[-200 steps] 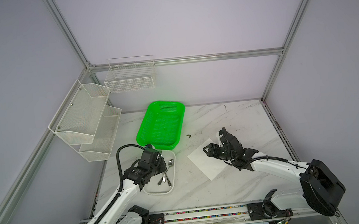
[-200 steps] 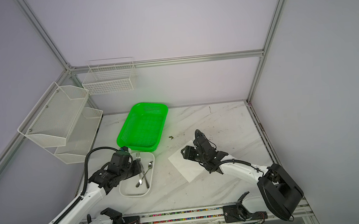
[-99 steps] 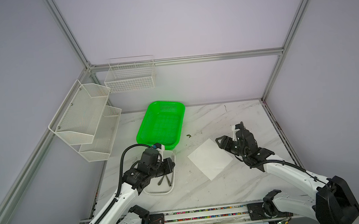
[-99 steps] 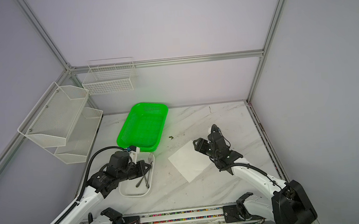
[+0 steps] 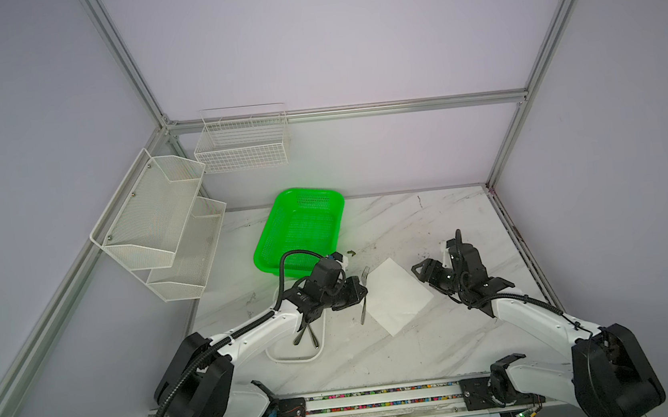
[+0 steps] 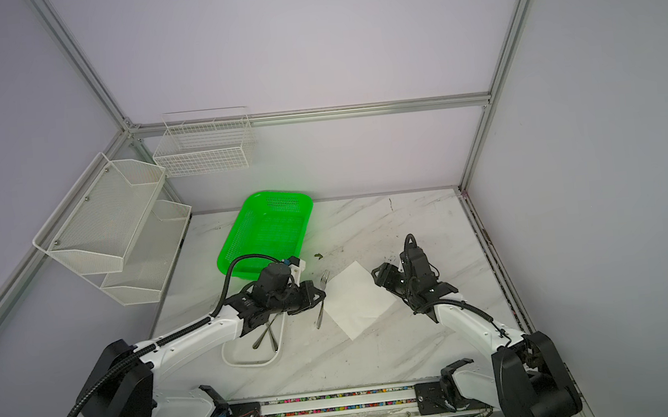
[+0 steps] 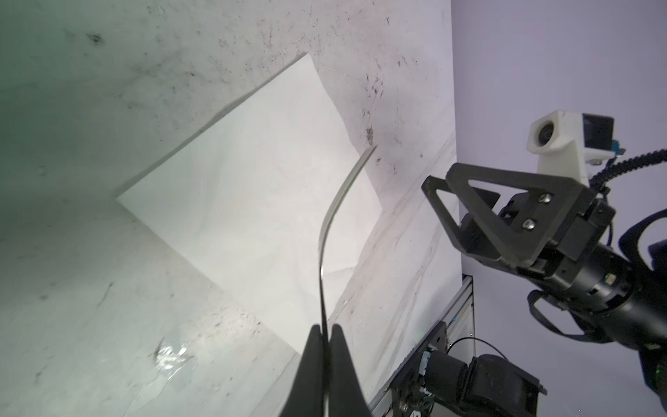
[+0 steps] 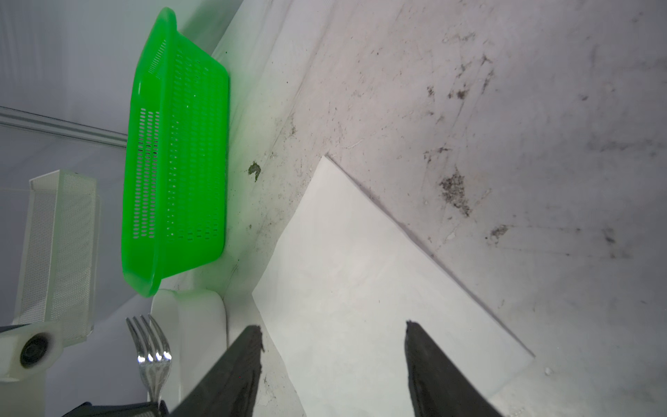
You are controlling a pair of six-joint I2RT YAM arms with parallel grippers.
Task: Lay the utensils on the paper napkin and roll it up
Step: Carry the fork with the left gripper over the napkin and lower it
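The left gripper (image 7: 326, 332) is clamped on a slim, shiny silver fork (image 5: 363, 312), tines toward 12 o'clock, just beside the 9 o'clock edge of the flat white paper napkin (image 5: 397, 295). At the napkin's 3 o'clock the right gripper (image 8: 334, 328) hovers, jaws spread and empty.

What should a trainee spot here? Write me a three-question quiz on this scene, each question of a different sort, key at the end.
1. True or false: the left claw is shut on the fork.
2. Where does the paper napkin lie? A: in the green basket. B: flat on the marble table. C: in the white tray.
3. Fill in: the right claw hovers by the napkin, holding nothing, with its jaws ____.
Key: 1 true; 2 B; 3 open.
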